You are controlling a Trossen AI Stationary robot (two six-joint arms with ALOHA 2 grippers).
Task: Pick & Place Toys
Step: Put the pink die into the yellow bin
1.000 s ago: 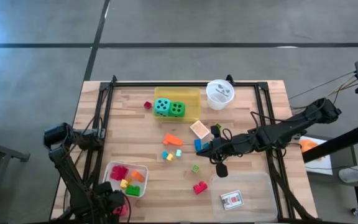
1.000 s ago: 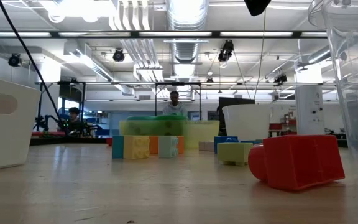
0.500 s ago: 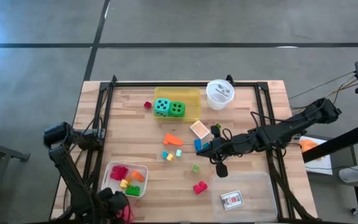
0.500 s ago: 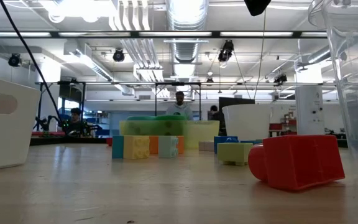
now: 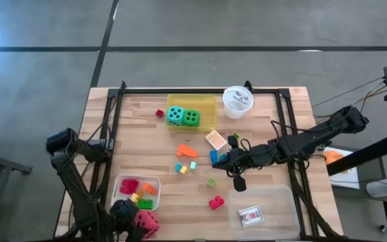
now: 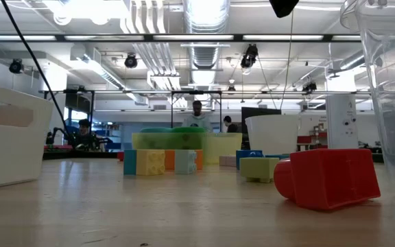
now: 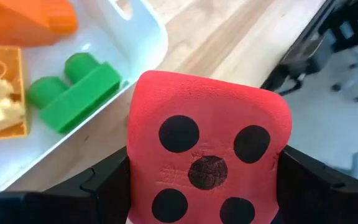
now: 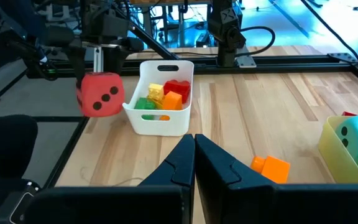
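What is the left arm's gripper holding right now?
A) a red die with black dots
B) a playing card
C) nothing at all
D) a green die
A: the left gripper clamps a red die with black dots, held at the table's edge beside the white tray of blocks.

Red die [image 7: 208,160] (black-dotted) beside a white tray [image 7: 143,25].

Overhead view straight down, low view level across table, wrist views close, both showing white tray [image 7: 143,28].
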